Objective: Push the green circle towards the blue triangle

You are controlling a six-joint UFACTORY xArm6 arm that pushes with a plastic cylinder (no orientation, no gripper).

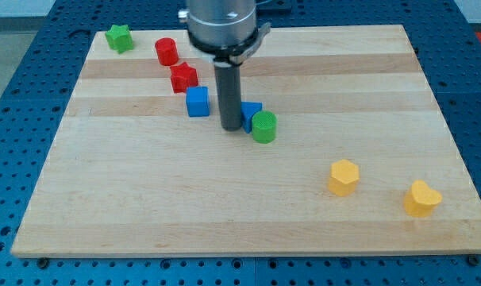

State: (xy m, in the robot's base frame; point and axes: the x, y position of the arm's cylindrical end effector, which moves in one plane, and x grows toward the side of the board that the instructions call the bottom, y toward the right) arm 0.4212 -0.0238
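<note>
Wooden board on blue pegboard: green circle already touching blue triangle, my tip just left of both; no pincer fitted, circle probably light, rigid, slides easily, push its side.

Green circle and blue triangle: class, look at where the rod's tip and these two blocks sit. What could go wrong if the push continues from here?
1. The green circle already seems to touch the blue triangle, so further pushing may shove both away together.
2. My tip sits at the circle's left, beside the triangle, so it might catch the triangle instead.
3. The blue cube lies close on the left, and a swing back could knock it.
</note>
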